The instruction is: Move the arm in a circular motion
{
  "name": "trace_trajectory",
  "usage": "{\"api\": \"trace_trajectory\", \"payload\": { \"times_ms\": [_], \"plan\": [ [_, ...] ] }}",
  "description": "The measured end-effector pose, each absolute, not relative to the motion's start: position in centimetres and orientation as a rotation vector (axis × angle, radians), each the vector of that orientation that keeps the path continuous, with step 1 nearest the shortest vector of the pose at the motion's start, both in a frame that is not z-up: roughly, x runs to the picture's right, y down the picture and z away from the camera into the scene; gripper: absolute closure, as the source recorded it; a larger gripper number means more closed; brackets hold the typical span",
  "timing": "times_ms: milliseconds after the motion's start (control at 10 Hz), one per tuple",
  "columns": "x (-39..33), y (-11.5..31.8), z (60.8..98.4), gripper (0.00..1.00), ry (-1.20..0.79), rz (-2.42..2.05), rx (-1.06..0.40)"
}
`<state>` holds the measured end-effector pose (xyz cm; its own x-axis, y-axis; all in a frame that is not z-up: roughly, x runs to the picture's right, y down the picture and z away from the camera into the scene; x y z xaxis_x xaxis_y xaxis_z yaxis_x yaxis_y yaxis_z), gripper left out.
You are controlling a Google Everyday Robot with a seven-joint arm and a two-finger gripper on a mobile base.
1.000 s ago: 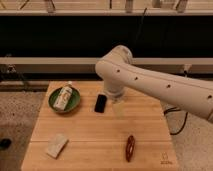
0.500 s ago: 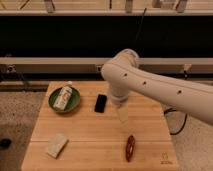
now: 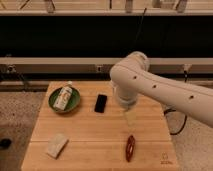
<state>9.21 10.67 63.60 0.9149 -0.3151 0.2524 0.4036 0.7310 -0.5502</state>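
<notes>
The large glossy white robot arm (image 3: 155, 89), thick rounded tubes dotted with small dark holes, reaches in from the right over the light wooden table (image 3: 95, 135). It appears to be partway round its circle, and the next move calls for carrying the arc on, clear of the tabletop items. Its pale gripper (image 3: 131, 117) hangs between the flat black phone (image 3: 100, 103) and the reddish-brown oblong object (image 3: 130, 148); whether it is open or closed I cannot tell.

On the table (image 3: 95, 132), a bowl (image 3: 52, 102) holding a bottle (image 3: 63, 96) sits left of the phone (image 3: 100, 103). The gripper (image 3: 131, 117) is to the phone's right, a sponge (image 3: 56, 145) front-left and an oblong item (image 3: 130, 147) front-right.
</notes>
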Motion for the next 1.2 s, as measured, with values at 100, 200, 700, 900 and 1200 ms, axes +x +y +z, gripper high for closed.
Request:
{"api": "trace_trajectory", "payload": {
  "times_ms": [100,200,700,900,1200],
  "plan": [
    [9.5,10.8,63.5,0.20,-0.149,-0.402,-0.639],
    [9.6,11.0,63.4,0.20,-0.152,-0.406,-0.640],
    [13.8,11.7,62.7,0.20,-0.147,-0.400,-0.653],
    [15.8,12.2,62.4,0.20,-0.148,-0.372,-0.662],
    [16.5,12.3,62.3,0.20,-0.155,-0.352,-0.659]
  ]
}}
